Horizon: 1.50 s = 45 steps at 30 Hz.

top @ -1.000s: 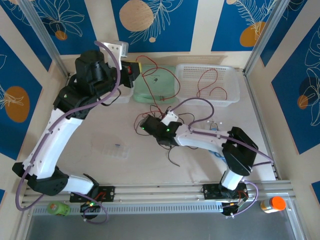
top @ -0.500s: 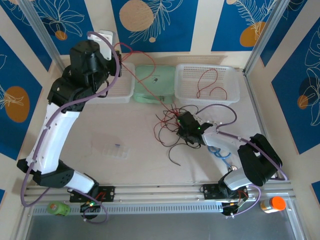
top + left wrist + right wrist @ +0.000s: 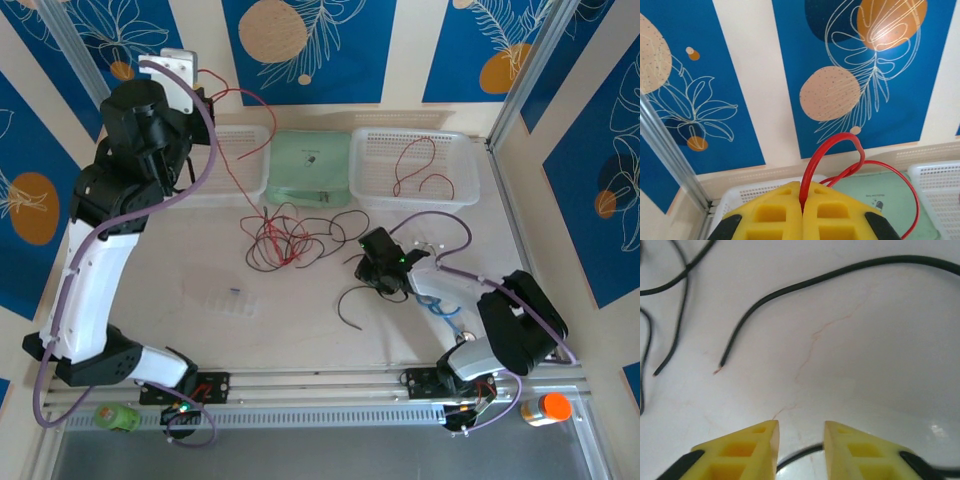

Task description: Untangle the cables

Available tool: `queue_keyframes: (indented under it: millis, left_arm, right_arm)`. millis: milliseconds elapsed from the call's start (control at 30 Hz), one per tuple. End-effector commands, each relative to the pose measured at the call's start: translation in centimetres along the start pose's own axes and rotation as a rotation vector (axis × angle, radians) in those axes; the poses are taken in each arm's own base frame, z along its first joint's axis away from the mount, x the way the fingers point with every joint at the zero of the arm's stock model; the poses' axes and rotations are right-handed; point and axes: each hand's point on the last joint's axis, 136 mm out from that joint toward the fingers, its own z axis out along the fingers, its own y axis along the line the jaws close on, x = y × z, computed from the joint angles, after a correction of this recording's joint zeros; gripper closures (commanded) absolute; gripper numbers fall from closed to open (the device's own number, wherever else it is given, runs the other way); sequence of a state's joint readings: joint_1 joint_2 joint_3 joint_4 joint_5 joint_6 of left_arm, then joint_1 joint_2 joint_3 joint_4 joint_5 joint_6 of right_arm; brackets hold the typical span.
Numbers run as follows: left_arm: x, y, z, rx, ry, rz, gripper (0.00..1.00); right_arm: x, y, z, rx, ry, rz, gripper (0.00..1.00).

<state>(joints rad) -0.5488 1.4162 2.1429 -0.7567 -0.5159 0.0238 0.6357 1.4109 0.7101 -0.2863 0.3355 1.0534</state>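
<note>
The right gripper (image 3: 800, 432) stands a little open and empty over a black cable (image 3: 785, 290) on the table (image 3: 880, 350). Beyond lies the tangle of cables (image 3: 285, 238). Farther, the right basket (image 3: 468, 190) contains one loose red cable (image 3: 412, 165). High at the far wall, the left gripper (image 3: 802, 197) is closed on a red strand (image 3: 810, 167).

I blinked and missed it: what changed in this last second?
The left gripper, shut on a red cable, pulled back and left, dragging the tangle leftward. The right gripper swung right, off the tangle, jaws open. The baskets stayed put.
</note>
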Motion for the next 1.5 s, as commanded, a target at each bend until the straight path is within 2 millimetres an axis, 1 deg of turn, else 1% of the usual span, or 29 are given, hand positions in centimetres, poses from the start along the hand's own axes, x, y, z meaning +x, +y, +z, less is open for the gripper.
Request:
queue_keyframes:
  millis: [0, 67, 133, 200, 233, 267, 300, 367, 433, 467, 533, 633, 767, 833, 900, 967, 1000, 1067, 1100, 1167, 1267, 1300, 1367, 1433, 1467]
  left_arm:
    - [-0.5, -1.3, -0.9, 0.111, -0.019, -0.066, 0.96]
    - [0.2, -2.5, -0.8, 0.175, 0.003, -0.096, 0.96]
    - [0.7, -3.8, -0.8, 0.238, 0.021, -0.123, 0.97]
    - [0.8, -4.5, -1.0, 0.282, 0.033, -0.145, 0.97]
    - [0.9, -4.9, -1.0, 0.302, 0.036, -0.155, 0.97]
    - [0.8, -5.1, -1.1, 0.317, 0.038, -0.163, 0.97]
    - [0.7, -5.4, -1.4, 0.338, 0.037, -0.174, 0.97]
    - [0.5, -5.9, -1.6, 0.370, 0.037, -0.191, 0.97]
    - [0.2, -6.4, -2.1, 0.409, 0.036, -0.211, 0.97]
    - [0.1, -6.7, -2.2, 0.426, 0.037, -0.218, 0.97]
    - [-0.3, -7.0, -2.7, 0.459, 0.030, -0.235, 0.97]
    - [-0.9, -7.2, -3.4, 0.486, 0.018, -0.252, 0.97]
    - [-1.5, -6.9, -4.1, 0.496, -0.001, -0.267, 0.97]
    - [-1.8, -6.8, -4.4, 0.499, -0.012, -0.272, 0.97]
    - [-2.1, -6.5, -4.8, 0.499, -0.023, -0.275, 0.97]
    - [-2.4, -6.3, -5.0, 0.494, -0.030, -0.273, 0.97]
    - [-2.4, -6.1, -5.2, 0.490, -0.034, -0.270, 0.97]
    - [-2.6, -5.8, -5.4, 0.480, -0.041, -0.265, 0.97]
    - [-2.7, -5.6, -5.5, 0.474, -0.046, -0.264, 0.96]
    - [-2.7, -5.4, -5.7, 0.466, -0.051, -0.262, 0.97]
    - [-2.4, -5.2, -5.6, 0.452, -0.045, -0.258, 0.96]
    - [-2.0, -5.2, -5.4, 0.445, -0.038, -0.256, 0.97]
    - [-1.1, -5.3, -4.9, 0.433, -0.017, -0.251, 0.96]
    - [0.2, -5.5, -4.2, 0.418, 0.017, -0.244, 0.97]
    - [0.8, -5.7, -3.7, 0.413, 0.034, -0.240, 0.96]
  right_arm:
    - [-1.3, 5.6, -4.3, -0.181, -0.056, -0.160, 0.59]
    - [-1.8, 8.9, -6.5, -0.303, -0.062, -0.190, 0.47]
    - [-2.1, 12.6, -8.4, -0.456, -0.050, -0.218, 0.33]
    - [-2.0, 16.0, -9.7, -0.572, -0.016, -0.274, 0.27]
    - [-2.0, 17.8, -10.1, -0.611, -0.004, -0.323, 0.25]
    - [-1.8, 19.1, -10.3, -0.630, 0.000, -0.366, 0.24]
    - [-1.6, 20.8, -10.5, -0.648, -0.003, -0.435, 0.24]
    - [-1.2, 23.8, -10.8, -0.667, -0.051, -0.596, 0.23]
    - [-1.0, 26.5, -10.9, -0.665, -0.144, -0.767, 0.24]
    - [-1.0, 27.5, -10.9, -0.661, -0.199, -0.844, 0.24]
    - [-1.8, 29.2, -10.3, -0.619, -0.345, -0.966, 0.24]
    - [-4.0, 30.8, -9.8, -0.598, -0.499, -1.010, 0.24]
    - [-5.9, 32.5, -9.1, -0.604, -0.582, -0.992, 0.25]
    - [-6.2, 33.0, -7.9, -0.593, -0.594, -0.972, 0.29]
    - [-6.2, 32.9, -6.6, -0.563, -0.588, -0.955, 0.33]
    - [-5.9, 32.2, -5.3, -0.535, -0.570, -0.933, 0.36]
    - [-5.6, 31.5, -4.6, -0.517, -0.557, -0.918, 0.39]
    - [-5.3, 30.2, -3.7, -0.490, -0.536, -0.890, 0.48]
    - [-5.1, 29.4, -3.4, -0.478, -0.523, -0.873, 0.55]
    - [-5.1, 28.3, -3.4, -0.465, -0.509, -0.846, 0.70]
    - [-5.4, 28.0, -5.4, -0.469, -0.520, -0.836, 0.86]
    - [-5.8, 28.2, -6.8, -0.477, -0.533, -0.836, 0.89]
    - [-6.2, 28.8, -9.7, -0.507, -0.561, -0.848, 0.90]
    - [-6.4, 29.3, -13.0, -0.546, -0.591, -0.863, 0.90]
    - [-6.5, 29.3, -14.1, -0.558, -0.596, -0.868, 0.89]
